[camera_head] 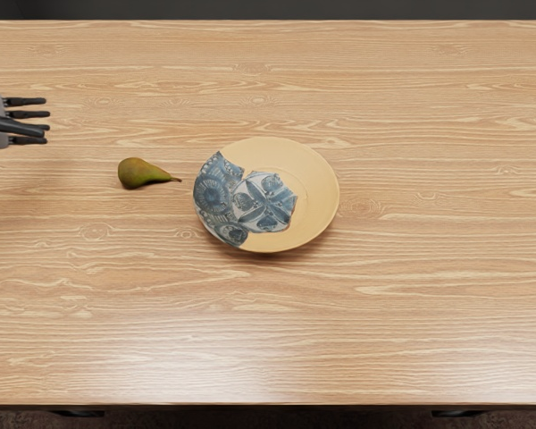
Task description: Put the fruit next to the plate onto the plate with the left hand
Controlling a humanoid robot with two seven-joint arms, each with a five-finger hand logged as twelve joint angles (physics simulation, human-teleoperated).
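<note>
At the left edge of the counter [411, 340] my left hand [14, 121] shows with its fingers stretched out straight, holding nothing; it is well apart from the pear [144, 172]; the pear lies on its side on the wood, its stem pointing toward the plate [320, 183], near the plate's left rim but not touching it; the plate has a blue pattern over its left part and no fruit on it; I judge the task is at its first step, the reach; the next move calls for bringing my hand over the pear's thick end, lowering it, then closing the fingers around the fruit; my right hand does not show.
</note>
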